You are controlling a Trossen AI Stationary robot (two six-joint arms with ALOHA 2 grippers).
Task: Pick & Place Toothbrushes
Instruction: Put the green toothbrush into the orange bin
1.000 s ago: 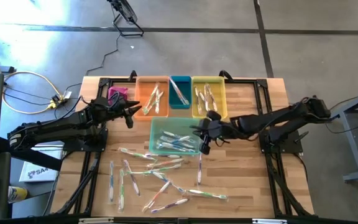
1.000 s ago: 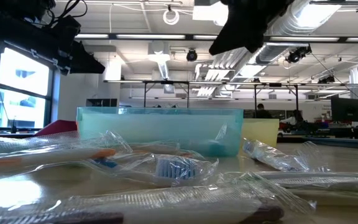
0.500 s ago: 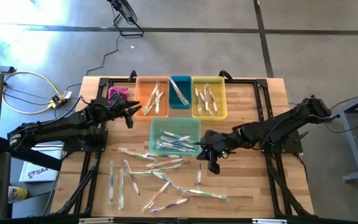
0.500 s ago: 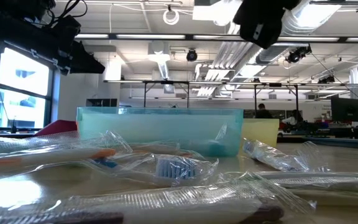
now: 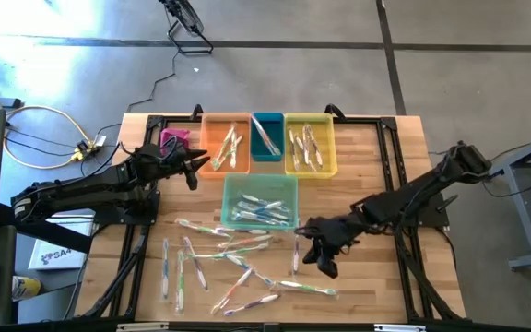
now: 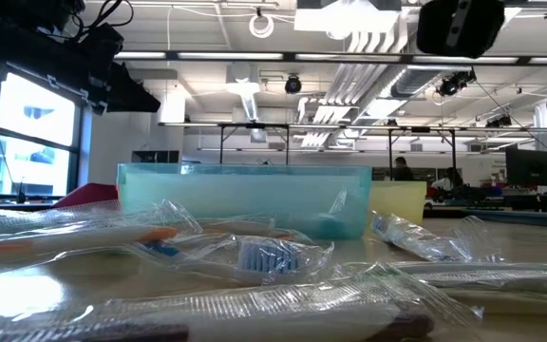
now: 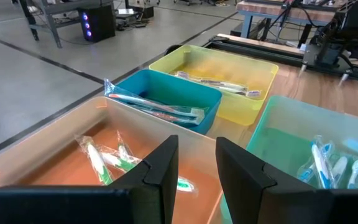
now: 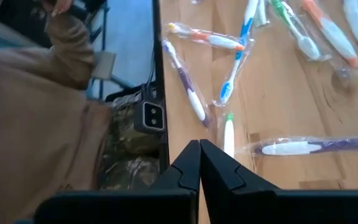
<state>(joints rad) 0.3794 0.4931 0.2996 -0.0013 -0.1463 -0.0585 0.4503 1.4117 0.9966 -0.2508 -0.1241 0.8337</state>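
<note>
Table [image 5: 358, 277] front edge crowded w/ toothbrushes [image 5: 238, 267]; right gripper [image 5: 325, 261] pinched shut, empty; left gripper [image 5: 192, 169] part-spread over orange bin [image 5: 212, 138].

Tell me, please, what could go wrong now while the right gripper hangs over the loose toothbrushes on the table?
1. The right gripper is shut above the toothbrushes; lowered like this, it would probably push one aside.
2. The wrapped brushes cross each other, so a grasp may lift two.
3. Some lie near the table edge and could slide off.
</note>
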